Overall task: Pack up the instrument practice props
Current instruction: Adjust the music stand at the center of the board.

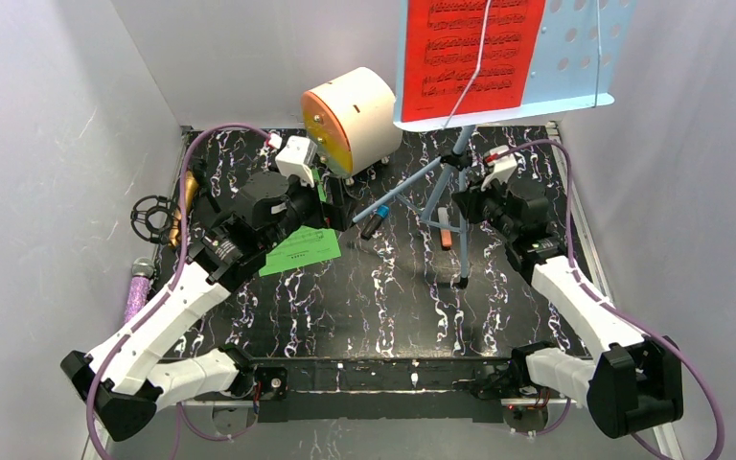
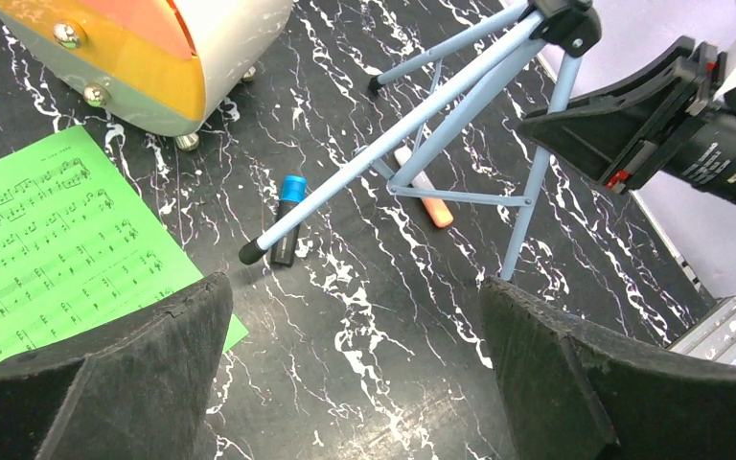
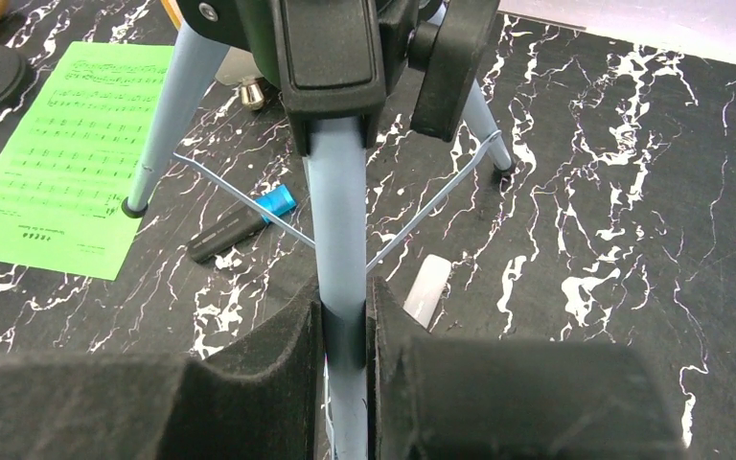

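Pads of my right gripper (image 3: 345, 326) sit narrow on either side of one pale-blue leg of the sheet-music tripod (image 3: 335, 220), below its black hub (image 3: 331, 48), and both look to be touching the tube, so I count that as a hold. My left gripper (image 2: 355, 383) hangs wide and carries nothing, above the tabletop (image 1: 383, 307) beside the green music sheet (image 2: 57, 240), which lies flat.

The tripod stands upright toward the back right of the tabletop, legs spread. Its perforated desk (image 1: 575, 57) is high overhead, with the red music sheet (image 1: 470, 48) resting on it. I judge the stand light but top-heavy. The legs are thin, smooth tube that could slide or turn between soft pads, and the fine wire braces (image 3: 240, 206) between them look easy to bend. A grip close under the hub, or on the centre column, should steer it better than one far down a leg. I would move it slowly, since the loose red sheet could slip off if the desk tips.

A blue-capped pen (image 2: 287, 225) and an orange one (image 2: 426, 196) lie under the spread legs. The round cabinet (image 1: 355, 115) is just behind. Over at the left edge lie the gold microphone (image 1: 189, 196), a black mic tripod (image 1: 150, 216) and the purple microphone (image 1: 137, 287), well apart from the stand. The paper sheets will be limp and hard to pinch flat, so an edge is the place to take them
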`<state>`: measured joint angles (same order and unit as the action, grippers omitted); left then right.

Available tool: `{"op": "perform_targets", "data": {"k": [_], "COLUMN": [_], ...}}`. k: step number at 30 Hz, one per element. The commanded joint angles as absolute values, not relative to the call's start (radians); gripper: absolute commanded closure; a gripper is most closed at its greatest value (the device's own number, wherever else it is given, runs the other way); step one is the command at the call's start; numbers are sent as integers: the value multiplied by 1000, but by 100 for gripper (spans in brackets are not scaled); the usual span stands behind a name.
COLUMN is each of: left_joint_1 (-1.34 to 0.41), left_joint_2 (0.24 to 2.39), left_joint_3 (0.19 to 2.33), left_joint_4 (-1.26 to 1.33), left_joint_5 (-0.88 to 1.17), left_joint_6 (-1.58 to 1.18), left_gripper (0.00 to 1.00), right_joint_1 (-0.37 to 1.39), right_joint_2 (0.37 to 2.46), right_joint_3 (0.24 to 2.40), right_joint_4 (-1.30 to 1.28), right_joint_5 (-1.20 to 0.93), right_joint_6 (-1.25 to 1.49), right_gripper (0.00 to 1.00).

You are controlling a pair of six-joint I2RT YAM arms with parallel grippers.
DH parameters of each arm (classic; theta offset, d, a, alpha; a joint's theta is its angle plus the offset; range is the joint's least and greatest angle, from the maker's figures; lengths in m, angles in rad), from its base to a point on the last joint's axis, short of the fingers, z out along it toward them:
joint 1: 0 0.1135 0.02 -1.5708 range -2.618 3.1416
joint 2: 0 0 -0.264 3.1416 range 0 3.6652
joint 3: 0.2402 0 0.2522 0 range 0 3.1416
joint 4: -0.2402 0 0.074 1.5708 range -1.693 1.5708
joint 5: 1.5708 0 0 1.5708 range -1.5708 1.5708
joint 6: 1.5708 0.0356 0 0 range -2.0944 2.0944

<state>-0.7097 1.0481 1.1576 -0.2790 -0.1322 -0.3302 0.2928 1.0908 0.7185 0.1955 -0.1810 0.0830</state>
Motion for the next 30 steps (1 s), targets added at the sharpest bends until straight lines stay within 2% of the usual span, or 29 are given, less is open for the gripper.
{"op": "perform_targets", "data": {"k": [1,6,24,27,30], "left_joint_1": [-705,-705,-706,-706,-706], "left_joint_2": [1017,1008,1032,1047,1048], "left_joint_3": [1200,1191,1303,1339,1376], "left_joint_4": [-311,-313,-299,-284,-262], "left_joint_5": [-161,-177,-170,-140,-119], "left_joint_6": [-334,-337,-363,-377,-403], "left_gripper": [2,2,2,2,2], "right_joint_1": [369,438,441,442,442], "right_joint_2": [1109,1143,1161,1163,1150], "right_joint_3": [760,808,841,841,853], "right_joint_4": [177,123,69,66,52], "right_joint_5": [-140,-34,141,138,120], "right_joint_6": [58,2,-50,-22,19], "right_gripper": [99,99,98,72,33]}}
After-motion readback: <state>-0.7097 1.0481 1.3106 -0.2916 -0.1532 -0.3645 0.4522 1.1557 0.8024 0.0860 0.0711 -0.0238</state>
